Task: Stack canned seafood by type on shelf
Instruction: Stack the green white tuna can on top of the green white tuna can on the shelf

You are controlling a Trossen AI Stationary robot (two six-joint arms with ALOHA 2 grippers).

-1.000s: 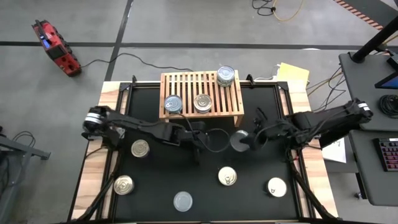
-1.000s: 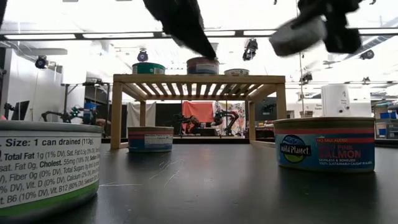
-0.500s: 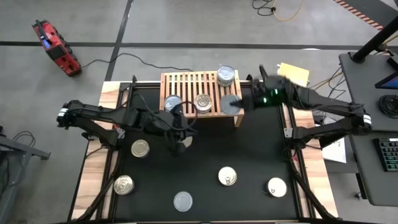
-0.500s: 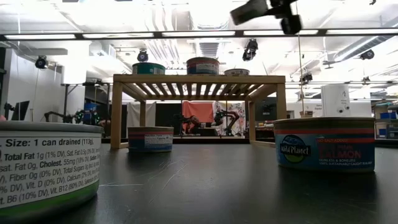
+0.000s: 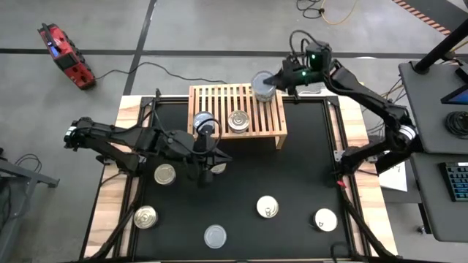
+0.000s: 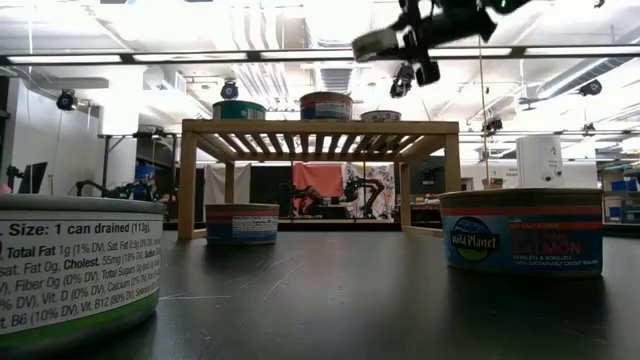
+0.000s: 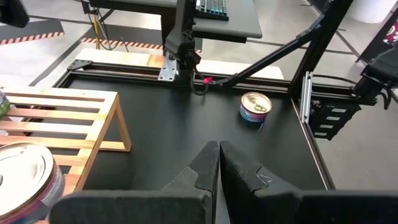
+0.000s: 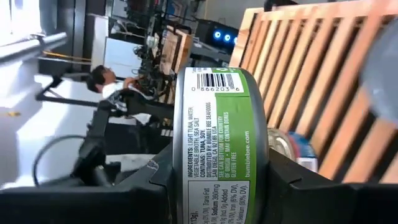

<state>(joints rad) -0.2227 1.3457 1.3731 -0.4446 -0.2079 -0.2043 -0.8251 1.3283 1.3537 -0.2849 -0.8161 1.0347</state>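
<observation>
I see a green-labelled can [image 8: 214,149] clamped between my right gripper's [image 5: 272,79] fingers, held above the shelf's [image 5: 219,98] back right corner. Three cans [image 5: 238,120] sit on the slats; five more [image 5: 267,207] lie on the black table [image 5: 307,168]. My left gripper [image 5: 205,172], jaws closed empty, hovers before the shelf.

The can [image 5: 263,84] carried above the shelf [image 5: 219,135] at its two o'clock corner hides the tin beneath it in the high view. In the low view the near can [image 6: 75,265] at eight o'clock is cut off by the edge, and the carried can is blurred
</observation>
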